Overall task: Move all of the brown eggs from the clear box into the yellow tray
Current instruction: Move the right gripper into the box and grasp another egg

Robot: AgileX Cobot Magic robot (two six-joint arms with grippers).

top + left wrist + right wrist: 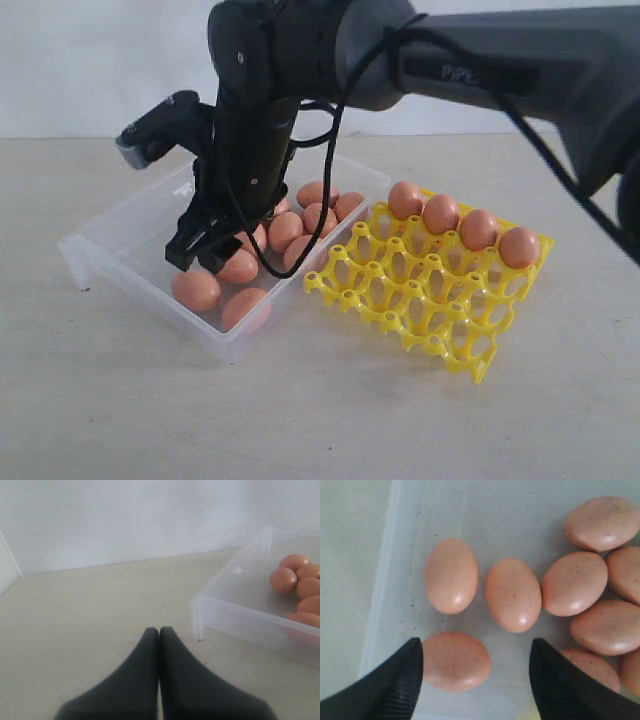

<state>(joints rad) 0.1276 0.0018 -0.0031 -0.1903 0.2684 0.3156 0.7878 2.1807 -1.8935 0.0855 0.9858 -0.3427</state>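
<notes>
The clear box [120,255] lies left of the yellow tray [420,300] and holds several brown eggs [196,290]. Several more eggs [441,213] fill the tray's far row. My right gripper [200,258] reaches across and hangs low over the box's near end. In the right wrist view the right gripper [476,645] is open, with one egg [456,661] lying between its fingers, close to one fingertip [412,655]. Two other eggs [513,594] lie just beyond it. My left gripper [159,630] is shut on nothing, over bare table beside the box [240,620].
The box's corner [199,630] stands a short way from the left gripper. Most of the tray's cells [450,320] hold nothing. A black cable [330,150] loops down from the right arm over the box. A white wall runs behind the beige table [150,400].
</notes>
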